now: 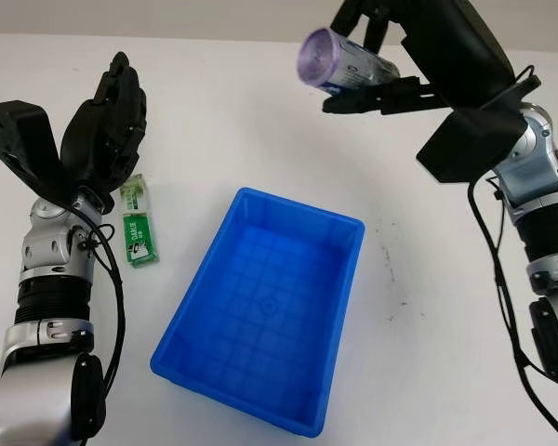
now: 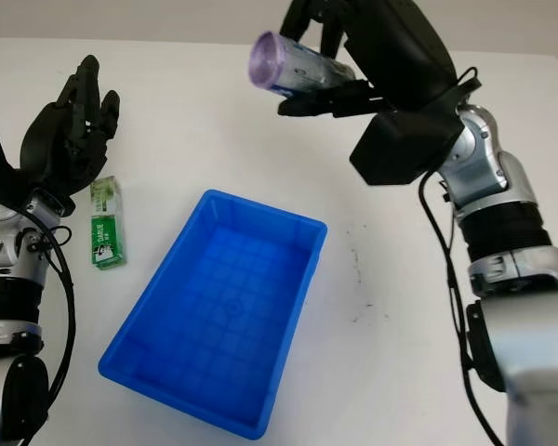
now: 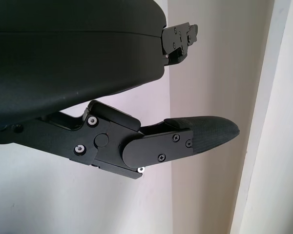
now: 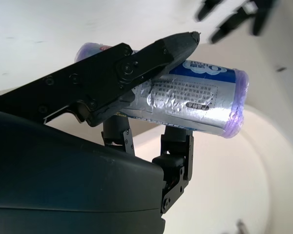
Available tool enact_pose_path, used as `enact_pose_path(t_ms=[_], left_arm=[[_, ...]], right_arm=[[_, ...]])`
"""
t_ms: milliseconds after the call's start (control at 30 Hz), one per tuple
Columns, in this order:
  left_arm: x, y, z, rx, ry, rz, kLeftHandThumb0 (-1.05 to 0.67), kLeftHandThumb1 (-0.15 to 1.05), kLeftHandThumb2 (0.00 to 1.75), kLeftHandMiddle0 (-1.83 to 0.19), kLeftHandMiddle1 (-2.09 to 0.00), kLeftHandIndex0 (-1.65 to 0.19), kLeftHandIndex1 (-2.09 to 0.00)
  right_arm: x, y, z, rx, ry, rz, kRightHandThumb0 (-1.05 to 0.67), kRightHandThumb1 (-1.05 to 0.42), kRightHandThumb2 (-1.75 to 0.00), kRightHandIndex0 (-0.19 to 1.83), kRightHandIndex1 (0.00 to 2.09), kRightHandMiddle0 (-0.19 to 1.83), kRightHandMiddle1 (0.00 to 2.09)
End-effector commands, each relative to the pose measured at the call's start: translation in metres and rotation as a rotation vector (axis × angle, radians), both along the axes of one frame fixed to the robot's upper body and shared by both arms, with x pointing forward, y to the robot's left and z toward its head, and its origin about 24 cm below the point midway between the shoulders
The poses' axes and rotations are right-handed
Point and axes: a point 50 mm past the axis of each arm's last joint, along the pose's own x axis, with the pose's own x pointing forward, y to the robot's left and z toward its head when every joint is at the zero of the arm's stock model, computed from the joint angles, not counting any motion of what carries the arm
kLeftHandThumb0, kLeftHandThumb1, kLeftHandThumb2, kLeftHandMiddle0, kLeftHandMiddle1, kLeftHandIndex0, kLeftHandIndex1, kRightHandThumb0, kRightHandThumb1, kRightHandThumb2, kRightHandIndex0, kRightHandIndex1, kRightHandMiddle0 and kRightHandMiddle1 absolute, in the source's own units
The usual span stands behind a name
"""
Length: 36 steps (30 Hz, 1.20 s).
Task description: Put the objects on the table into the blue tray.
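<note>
We had the right hand up high beyond the tray's far rim, fingers clamped round a roll with purple ends, held on its side in the air. It hung past the tray, not over the blue floor, so by our reckoning the carry was only partway done and the drop was not yet due. The tray itself sat with nothing in it. Over on the other side, a green packet lay flat on the table, just beside the tray's left wall and apart from it. Our left hand was raised right behind that packet, open and holding nothing. So we judged nothing delivered: one item in the grip, one waiting on the table.
</note>
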Motion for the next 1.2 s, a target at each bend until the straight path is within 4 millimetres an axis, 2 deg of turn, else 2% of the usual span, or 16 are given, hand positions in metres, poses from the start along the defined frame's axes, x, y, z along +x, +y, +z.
enact_pose_path(t_ms=[0,167,267,433,467,567,600,633,667,700,767,833,900,1033,1100,1167], left_arm=[[0.0,0.0,0.005,0.014,-0.022,0.002,-0.76,1.05,0.6,0.19,0.0,0.19,0.0],[-0.001,0.0,0.005,0.004,-0.024,0.005,-0.76,1.05,0.61,0.19,0.0,0.19,0.0],[-0.001,0.0,0.005,-0.007,-0.024,0.007,-0.75,1.05,0.6,0.19,0.0,0.19,0.0],[-0.001,-0.001,0.006,-0.001,-0.024,0.009,-0.75,1.05,0.59,0.19,0.0,0.19,0.0],[-0.001,-0.002,0.007,-0.003,-0.024,0.008,-0.75,1.05,0.59,0.19,0.0,0.19,0.0],[-0.001,-0.003,0.007,0.0,-0.027,0.005,-0.76,1.05,0.57,0.19,0.0,0.19,0.0],[-0.001,-0.003,0.007,0.002,-0.028,0.004,-0.77,1.05,0.57,0.19,0.0,0.19,0.0],[-0.001,-0.003,0.007,0.002,-0.028,0.004,-0.76,1.05,0.57,0.19,0.0,0.19,0.0],[-0.001,-0.004,0.006,0.001,-0.028,0.004,-0.76,1.05,0.57,0.19,0.0,0.19,0.0],[-0.001,-0.004,0.006,0.001,-0.029,0.004,-0.75,1.05,0.57,0.19,0.0,0.19,0.0],[0.0,-0.004,0.006,0.0,-0.029,0.001,-0.75,1.05,0.58,0.19,0.0,0.19,0.0],[0.0,-0.005,0.006,0.0,-0.029,-0.001,-0.75,1.05,0.58,0.19,0.0,0.19,0.0],[0.0,-0.005,0.006,0.002,-0.027,0.0,-0.74,1.05,0.59,0.19,0.0,0.19,0.0],[0.001,-0.006,0.005,-0.001,-0.026,0.0,-0.73,1.05,0.59,0.19,0.0,0.19,0.0],[0.001,-0.006,0.005,-0.001,-0.024,0.001,-0.73,1.05,0.59,0.19,0.0,0.19,0.0],[0.001,-0.006,0.004,-0.004,-0.021,-0.001,-0.73,1.05,0.59,0.19,0.0,0.19,0.0]], right_arm=[[-0.009,0.008,-0.001,0.023,0.023,0.063,-0.43,-1.05,-0.32,1.34,2.09,0.96,2.09],[-0.027,0.022,-0.012,-0.038,0.149,0.215,-0.42,-1.05,-0.32,1.39,2.09,1.07,2.09],[-0.039,0.028,-0.018,-0.191,0.258,0.267,-0.42,-1.05,-0.3,1.27,2.09,0.93,2.09],[-0.05,0.032,-0.025,-0.425,0.397,0.308,-0.46,-1.05,-0.14,1.04,2.09,0.67,2.09],[-0.051,0.032,-0.026,-0.455,0.421,0.316,-0.45,-1.05,-0.11,0.96,2.09,0.6,2.09],[-0.052,0.031,-0.028,-0.564,0.46,0.306,-0.49,-1.01,-0.06,0.46,2.04,0.29,2.04],[-0.052,0.031,-0.028,-0.59,0.47,0.298,-0.53,-1.0,-0.05,0.27,1.87,0.16,1.85],[-0.051,0.03,-0.028,-0.617,0.484,0.299,-0.55,-0.99,-0.05,0.16,1.72,0.09,1.7],[-0.051,0.03,-0.028,-0.642,0.495,0.303,-0.58,-0.98,-0.05,0.07,1.43,0.05,1.41],[-0.051,0.03,-0.028,-0.668,0.511,0.301,-0.61,-0.97,-0.05,-0.02,1.0,-0.02,1.0],[-0.05,0.028,-0.028,-0.692,0.54,0.302,-0.64,-0.96,-0.05,-0.08,0.45,-0.04,0.47],[-0.049,0.026,-0.027,-0.693,0.56,0.308,-0.68,-0.95,-0.05,-0.16,0.12,-0.14,0.16],[-0.047,0.024,-0.028,-0.678,0.568,0.325,-0.72,-0.94,-0.05,-0.18,0.03,-0.18,0.04],[-0.041,0.019,-0.025,-0.559,0.59,0.345,-0.82,-0.95,-0.06,-0.19,0.0,-0.19,0.0],[-0.036,0.014,-0.023,-0.428,0.614,0.352,-0.85,-0.96,-0.06,-0.19,0.0,-0.19,0.0],[-0.029,0.006,-0.024,-0.224,0.626,0.355,-0.88,-1.01,-0.08,-0.19,0.0,-0.19,0.0]])
